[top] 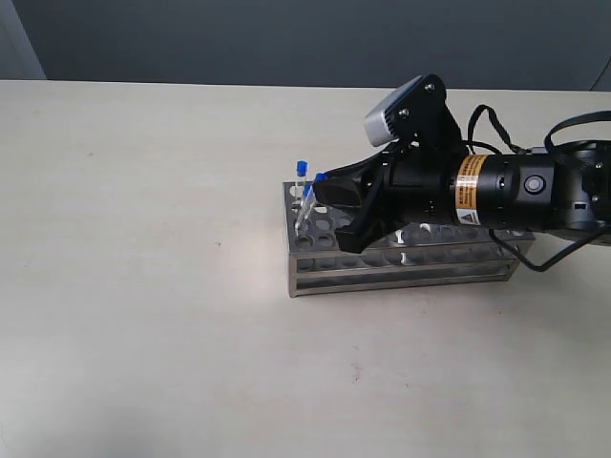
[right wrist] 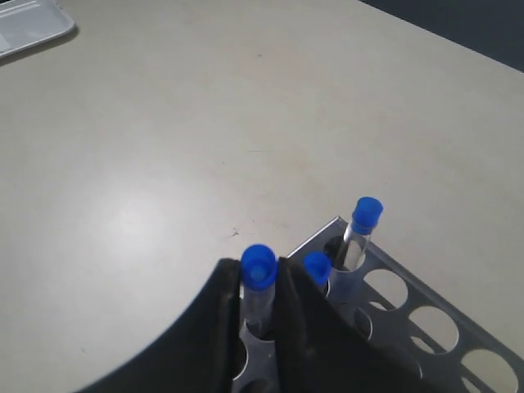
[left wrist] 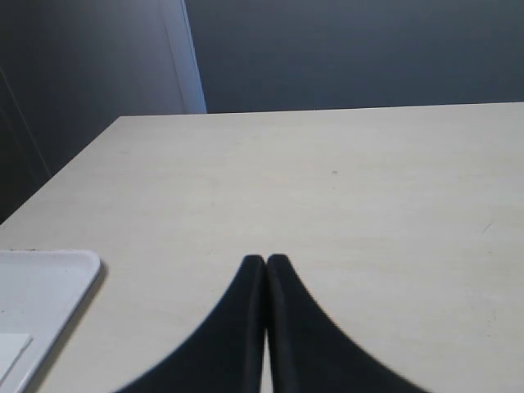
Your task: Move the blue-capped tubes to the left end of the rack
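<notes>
The steel rack [top: 401, 272] lies mid-table, its left end under my right gripper [top: 322, 194]. Seen from the right wrist, the right gripper [right wrist: 259, 282] is shut on a blue-capped tube [right wrist: 259, 268], whose lower end stands in a hole near the rack's [right wrist: 426, 315] left end. A second blue cap [right wrist: 317, 267] shows just beside one finger. A third tube [right wrist: 365, 217] stands upright in the corner hole. The exterior view shows three blue caps [top: 302, 167] [top: 320, 176]. A fourth tube is hidden. My left gripper [left wrist: 266, 260] is shut on nothing above bare table.
A white tray [left wrist: 41, 286] lies at the table edge near the left gripper, and its corner [right wrist: 29, 20] also shows in the right wrist view. The right arm's body [top: 496, 191] covers the rack's right half. Dark wall stands behind the table.
</notes>
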Robot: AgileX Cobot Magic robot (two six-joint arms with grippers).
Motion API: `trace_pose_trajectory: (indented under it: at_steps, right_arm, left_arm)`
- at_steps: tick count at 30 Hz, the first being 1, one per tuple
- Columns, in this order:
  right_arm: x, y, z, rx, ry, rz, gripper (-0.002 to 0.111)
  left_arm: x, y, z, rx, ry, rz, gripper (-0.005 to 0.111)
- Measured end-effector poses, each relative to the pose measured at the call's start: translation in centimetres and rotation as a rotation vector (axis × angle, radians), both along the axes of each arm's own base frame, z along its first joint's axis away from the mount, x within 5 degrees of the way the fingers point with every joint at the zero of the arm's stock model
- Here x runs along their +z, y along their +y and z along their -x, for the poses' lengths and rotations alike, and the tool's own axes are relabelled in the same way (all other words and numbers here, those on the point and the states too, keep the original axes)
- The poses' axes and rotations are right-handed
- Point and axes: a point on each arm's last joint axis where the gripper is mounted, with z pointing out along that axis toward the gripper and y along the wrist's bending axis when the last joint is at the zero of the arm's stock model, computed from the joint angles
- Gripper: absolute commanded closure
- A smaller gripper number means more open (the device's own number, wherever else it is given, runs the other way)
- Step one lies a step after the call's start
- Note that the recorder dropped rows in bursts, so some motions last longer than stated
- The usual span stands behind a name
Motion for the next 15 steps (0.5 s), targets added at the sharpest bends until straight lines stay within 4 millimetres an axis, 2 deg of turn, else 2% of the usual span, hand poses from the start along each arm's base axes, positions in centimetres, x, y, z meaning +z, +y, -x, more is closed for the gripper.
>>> trace_pose_trajectory:
  at_steps: [10,13,15]
  right_arm:
    - [0.03,0.04,0.03,0.004,0.000,-0.005,0.109]
    - [0.03,0.04,0.03,0.004,0.000,-0.005,0.100]
    - [0.03,0.04,0.03,0.004,0.000,-0.005,0.090]
  left_arm:
    - [0.00,0.00,0.00,0.000,0.000,0.000,0.106]
    - [0.00,0.00,0.00,0.000,0.000,0.000,0.106]
    - [0.00,0.00,0.00,0.000,0.000,0.000,0.106]
